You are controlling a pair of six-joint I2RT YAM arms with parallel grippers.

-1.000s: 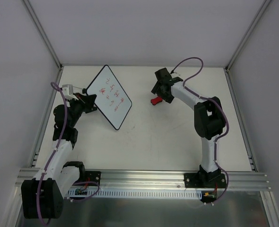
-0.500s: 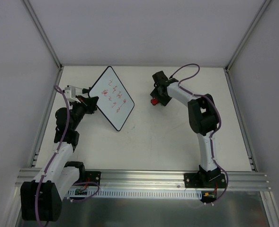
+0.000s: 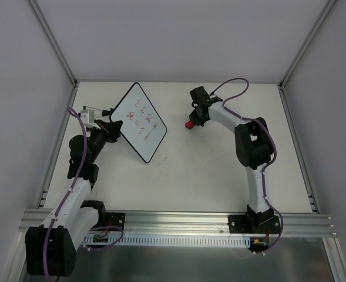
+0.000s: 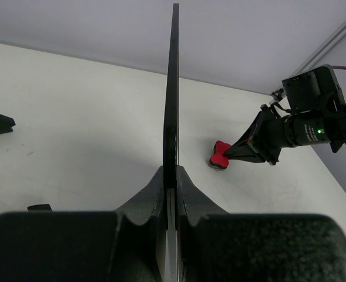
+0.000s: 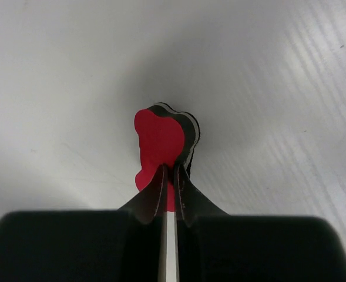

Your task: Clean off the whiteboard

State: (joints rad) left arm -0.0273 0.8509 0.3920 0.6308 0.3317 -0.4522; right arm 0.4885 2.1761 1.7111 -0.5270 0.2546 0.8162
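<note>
I have the left gripper clamped on the edge of the whiteboard, tilted at the far left of the table, and the right gripper pinching the eraser at far centre.

Whiteboard is white with a thin black frame and red scribbles across it. Eraser off to its right is bright red over a black layer. Table's plain off-white. Left arm and right arm are white with black joints, and the cables are purple.
</note>
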